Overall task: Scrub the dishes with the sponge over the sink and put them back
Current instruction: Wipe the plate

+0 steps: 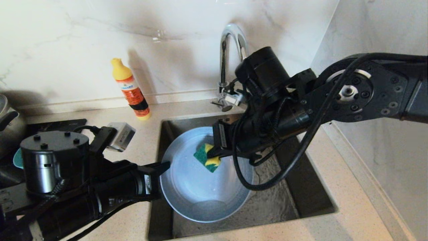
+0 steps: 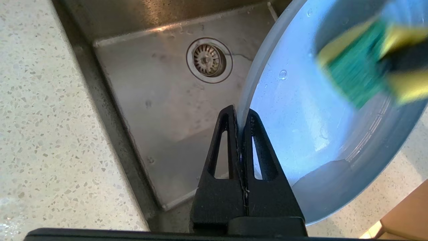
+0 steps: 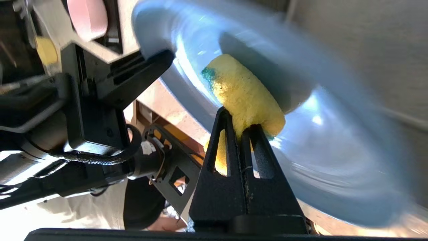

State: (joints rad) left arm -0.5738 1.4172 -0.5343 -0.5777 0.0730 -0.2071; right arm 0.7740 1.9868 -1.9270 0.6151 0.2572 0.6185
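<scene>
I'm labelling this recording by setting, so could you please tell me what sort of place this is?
Most likely a home kitchen: a stainless-steel sink set in a speckled stone counter, a curved chrome tap against a marble-look wall, and a dish-soap bottle beside the basin.

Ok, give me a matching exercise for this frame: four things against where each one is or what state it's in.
Things:
1. left gripper
2. sponge
3. drain strainer
4. bottle

Places or states:
a. pinched in the right gripper, against the plate
b. standing on the counter by the wall
c. shut on the plate's rim
d. in the sink floor, uncovered

Pairs: 1-c, 2-a, 3-d, 4-b
</scene>
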